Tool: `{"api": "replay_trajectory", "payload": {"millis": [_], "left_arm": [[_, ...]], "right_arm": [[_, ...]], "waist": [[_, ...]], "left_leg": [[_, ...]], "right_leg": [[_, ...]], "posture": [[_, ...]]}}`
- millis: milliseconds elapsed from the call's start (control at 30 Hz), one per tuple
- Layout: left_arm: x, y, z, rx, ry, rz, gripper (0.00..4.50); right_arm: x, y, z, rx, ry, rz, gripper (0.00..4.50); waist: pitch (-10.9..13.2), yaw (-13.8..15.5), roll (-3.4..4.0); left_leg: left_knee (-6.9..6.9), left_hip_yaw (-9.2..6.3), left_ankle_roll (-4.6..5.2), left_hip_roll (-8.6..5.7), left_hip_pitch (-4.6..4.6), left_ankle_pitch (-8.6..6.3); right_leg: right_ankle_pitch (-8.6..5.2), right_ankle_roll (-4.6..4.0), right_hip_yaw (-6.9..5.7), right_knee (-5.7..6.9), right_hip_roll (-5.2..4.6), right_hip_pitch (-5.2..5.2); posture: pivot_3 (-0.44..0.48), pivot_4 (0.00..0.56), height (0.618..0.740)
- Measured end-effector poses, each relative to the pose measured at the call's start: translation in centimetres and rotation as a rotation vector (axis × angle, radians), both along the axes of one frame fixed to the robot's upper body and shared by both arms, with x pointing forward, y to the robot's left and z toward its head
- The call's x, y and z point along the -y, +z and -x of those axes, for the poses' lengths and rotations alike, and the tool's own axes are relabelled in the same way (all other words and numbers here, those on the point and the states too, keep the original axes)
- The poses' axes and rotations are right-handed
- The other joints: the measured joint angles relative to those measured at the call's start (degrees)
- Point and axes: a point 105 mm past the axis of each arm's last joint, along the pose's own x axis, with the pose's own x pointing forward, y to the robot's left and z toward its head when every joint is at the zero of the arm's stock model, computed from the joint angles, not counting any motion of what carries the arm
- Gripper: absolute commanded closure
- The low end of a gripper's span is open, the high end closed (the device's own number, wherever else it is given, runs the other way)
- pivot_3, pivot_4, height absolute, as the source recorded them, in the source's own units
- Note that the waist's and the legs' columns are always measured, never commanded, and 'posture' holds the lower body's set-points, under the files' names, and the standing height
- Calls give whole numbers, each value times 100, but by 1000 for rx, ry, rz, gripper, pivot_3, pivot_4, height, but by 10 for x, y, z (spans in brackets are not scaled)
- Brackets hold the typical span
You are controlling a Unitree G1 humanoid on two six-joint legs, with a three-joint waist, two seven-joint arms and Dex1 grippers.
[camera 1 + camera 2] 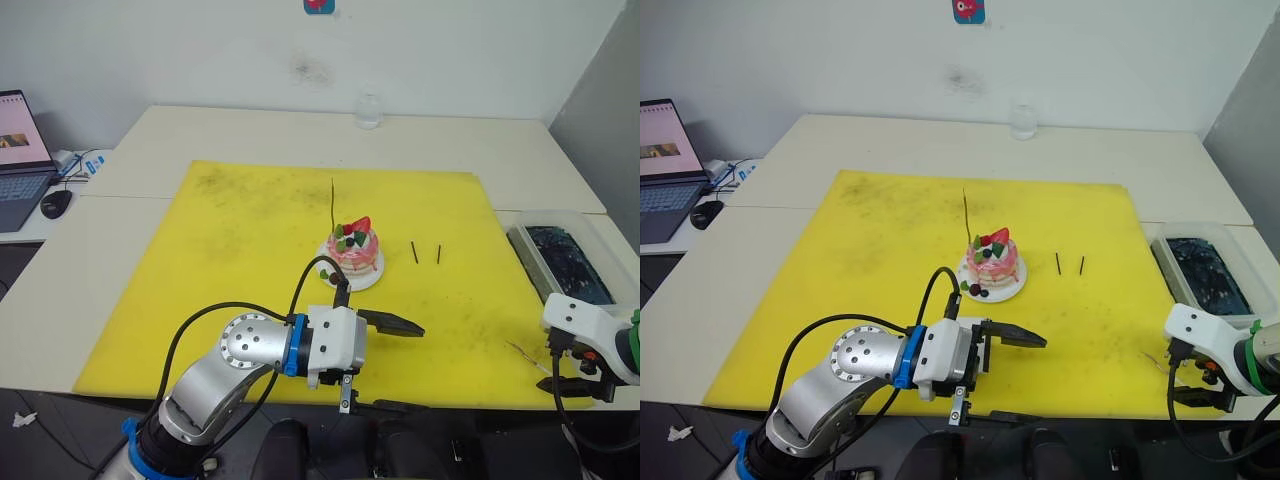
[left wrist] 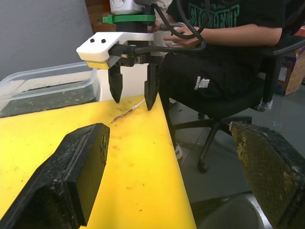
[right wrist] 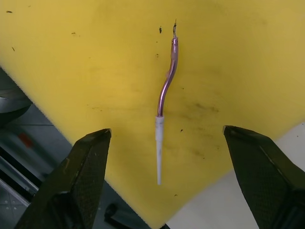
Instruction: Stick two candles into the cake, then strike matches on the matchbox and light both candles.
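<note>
1. The thin pinkish candle with a white tip [image 3: 164,102] lies flat at the near right edge of the yellow foam mat [image 1: 250,260], tip just inside that edge. The other candle [image 1: 333,203] stands in the pink-and-white cake [image 1: 354,248].
2. Judgement: light, bent, easily snapped and low-lying; grip mid-shaft.
3. The right gripper [image 3: 164,176] hovers directly above it, fingers spread wide, empty.
4. The left gripper [image 1: 385,365] hangs at the mat's near edge, wide open, empty.

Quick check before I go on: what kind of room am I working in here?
Probably an office or lab used as a test space: pale tables under a yellow mat, a laptop, and a seated person on an office chair.
</note>
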Motion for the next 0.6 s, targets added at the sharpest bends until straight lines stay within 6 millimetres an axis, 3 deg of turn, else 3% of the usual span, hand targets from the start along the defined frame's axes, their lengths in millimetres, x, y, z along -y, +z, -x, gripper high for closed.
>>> {"api": "replay_trajectory", "payload": {"millis": [67, 333, 600], "left_arm": [[1, -1, 0, -5, 3, 1, 0], [1, 0, 1, -19, 1, 6, 0], [3, 2, -1, -25, 9, 16, 0]], "right_arm": [[0, -2, 1, -6, 0, -2, 1476], [-5, -7, 2, -10, 15, -9, 4431], [-5, -6, 0, -10, 11, -13, 4474]], "waist": [[0, 0, 0], [0, -2, 0], [0, -2, 0]], "left_leg": [[0, 1, 0, 0, 0, 0], [1, 0, 0, 0, 2, 0], [1, 0, 0, 0, 2, 0]], "right_leg": [[0, 0, 1, 0, 0, 0], [0, 1, 0, 1, 1, 1], [1, 1, 1, 1, 1, 1]], "posture": [[0, 150, 740], [0, 150, 740], [0, 150, 740]]}}
